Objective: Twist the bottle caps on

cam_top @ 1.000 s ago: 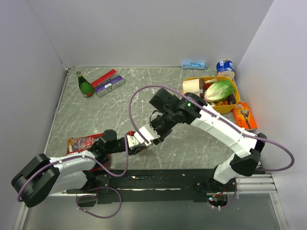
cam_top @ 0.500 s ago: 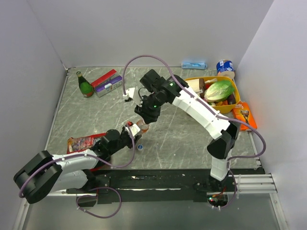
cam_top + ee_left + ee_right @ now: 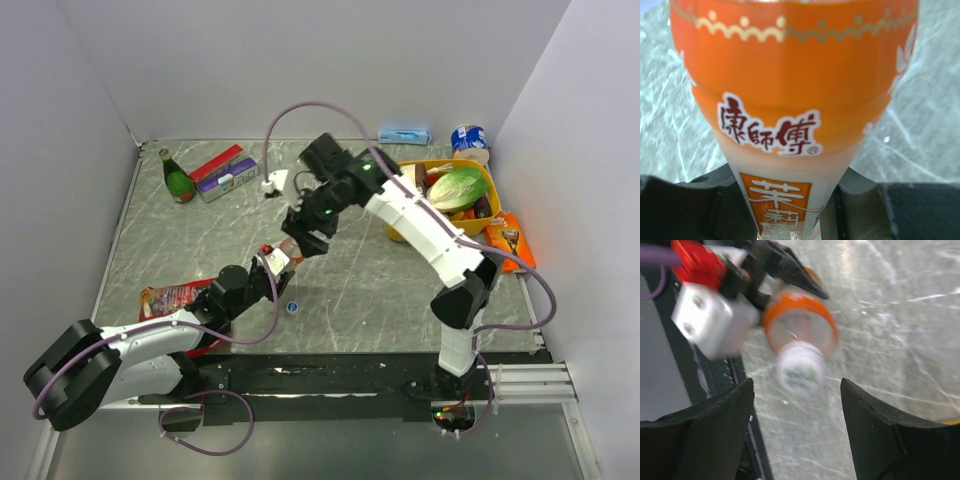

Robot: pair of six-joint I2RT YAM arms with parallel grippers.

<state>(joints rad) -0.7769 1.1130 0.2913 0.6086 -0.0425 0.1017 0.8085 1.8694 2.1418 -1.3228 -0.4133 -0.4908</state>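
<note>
Starting at the right gripper [image 3: 797,440]: its two dark fingers stand well apart with nothing pinched between them, so it's open and empty-handed. Just past the gap, in the wrist view, sits the whitish cap [image 3: 801,371], and it's on the neck of the orange drink bottle [image 3: 799,325], with the neck pointing pretty much straight at that gripper. The cap doesn't look to be touching either finger, though the picture is motion-blurred, so that's not a sure thing. The first cap reads as on. Whether it's snugged down all the way or only sitting on a few threads, the pictures can't say. Moving out from there, the left gripper [image 3: 790,205] is the one doing the holding: it's clamped shut on the bottle's lower body, a black finger [image 3: 705,200] pressed to either side of the label. From above, the bottle looks held up at an angle between the two arms rather than standing on the table [image 3: 380,290]. Then the leftover bit: the little blue cap [image 3: 292,308] lies loose on the marble-look tabletop, near the left gripper on its near side, with nothing touching it. So roughly half done, probably. Where that blue one is meant to go isn't obvious, since the only other bottle in sight is a dark green glass bottle [image 3: 178,178], well apart in the far left corner.
</note>
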